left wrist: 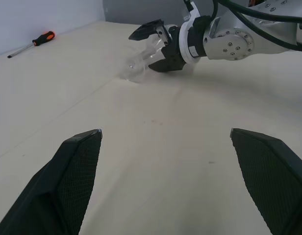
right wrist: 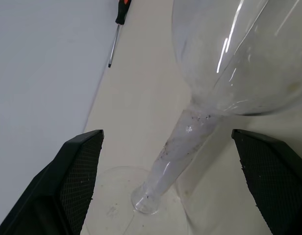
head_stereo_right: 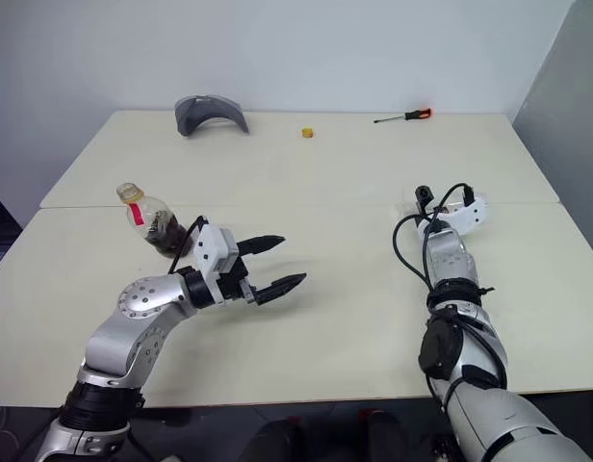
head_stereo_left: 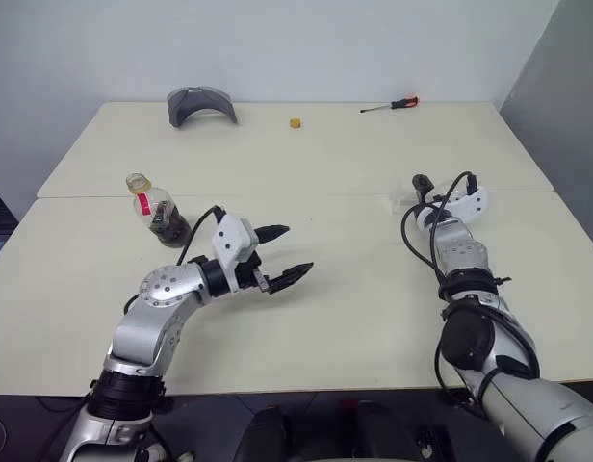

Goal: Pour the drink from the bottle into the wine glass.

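Observation:
The bottle (head_stereo_left: 158, 213) stands at the table's left with a little dark drink (head_stereo_left: 169, 227) in its belly, a red label strip and an uncapped neck. My left gripper (head_stereo_left: 284, 257) hovers open to the right of it, apart from it, holding nothing. The wine glass (right wrist: 214, 63) looks tipped on its side, foot (head_stereo_left: 402, 201) pointing left. My right gripper (head_stereo_left: 443, 185) is open around the glass, one finger (right wrist: 77, 186) on each side of the stem and lower bowl. In the left wrist view the right gripper (left wrist: 154, 49) also shows at the glass.
A small yellow cap (head_stereo_left: 295, 122) lies at the back middle of the cream table (head_stereo_left: 335, 289). A grey curved object (head_stereo_left: 201, 104) sits at the back left and a red-handled screwdriver (head_stereo_left: 391, 105) at the back right. A seam crosses the table.

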